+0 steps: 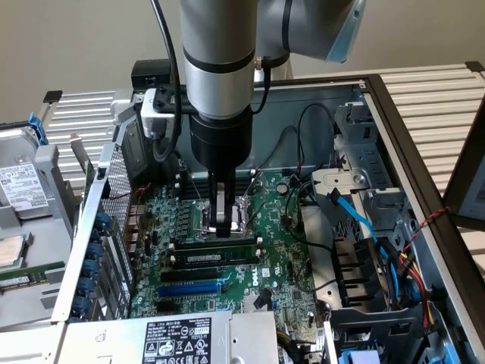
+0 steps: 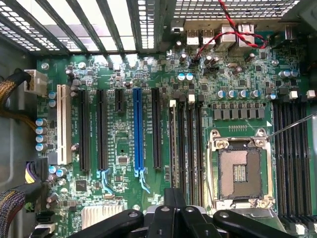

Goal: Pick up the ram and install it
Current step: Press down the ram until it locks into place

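Note:
The ram (image 1: 227, 256) stands on edge in a memory slot of the motherboard (image 1: 288, 250). Its dark-green face with black chips and a small white label is turned toward the exterior camera. My gripper (image 1: 222, 227) hangs straight down over it, fingers shut together with nothing between them. The tips hover well above the ram's top edge. In the wrist view the shut gripper (image 2: 174, 198) sits over the row of memory slots, where the ram (image 2: 173, 144) appears as a thin edge-on line.
The open CPU socket (image 2: 240, 171) lies just beside the memory slots. A blue expansion slot (image 1: 189, 288) runs parallel to them. Cables and a drive cage (image 1: 364, 227) crowd the exterior view's right. Another green circuit stick (image 1: 30, 274) lies outside the case.

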`<action>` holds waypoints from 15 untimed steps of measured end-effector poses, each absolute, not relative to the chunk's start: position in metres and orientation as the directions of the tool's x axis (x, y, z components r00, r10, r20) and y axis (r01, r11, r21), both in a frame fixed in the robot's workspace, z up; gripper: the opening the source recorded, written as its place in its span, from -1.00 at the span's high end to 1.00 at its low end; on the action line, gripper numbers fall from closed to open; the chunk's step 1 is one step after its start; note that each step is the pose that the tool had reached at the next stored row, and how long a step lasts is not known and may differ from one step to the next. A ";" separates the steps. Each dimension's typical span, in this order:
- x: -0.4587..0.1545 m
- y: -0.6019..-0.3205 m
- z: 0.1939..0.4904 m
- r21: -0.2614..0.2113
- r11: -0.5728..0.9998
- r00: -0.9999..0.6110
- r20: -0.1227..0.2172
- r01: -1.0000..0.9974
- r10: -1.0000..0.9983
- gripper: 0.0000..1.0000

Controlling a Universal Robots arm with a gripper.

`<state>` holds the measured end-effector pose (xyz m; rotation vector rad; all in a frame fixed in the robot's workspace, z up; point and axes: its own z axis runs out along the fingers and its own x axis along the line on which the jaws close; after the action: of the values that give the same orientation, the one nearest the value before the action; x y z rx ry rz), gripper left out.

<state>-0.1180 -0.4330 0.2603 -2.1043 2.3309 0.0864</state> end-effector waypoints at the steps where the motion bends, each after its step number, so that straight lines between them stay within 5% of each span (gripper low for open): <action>1: -0.118 -0.433 0.260 0.041 0.113 -0.115 -0.037 -0.993 -0.993 0.80; 15: -0.118 -0.433 0.260 0.041 0.314 -0.315 -0.037 -0.949 -0.948 0.80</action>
<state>-0.1181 -0.4330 0.2603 -1.8347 2.5413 0.0857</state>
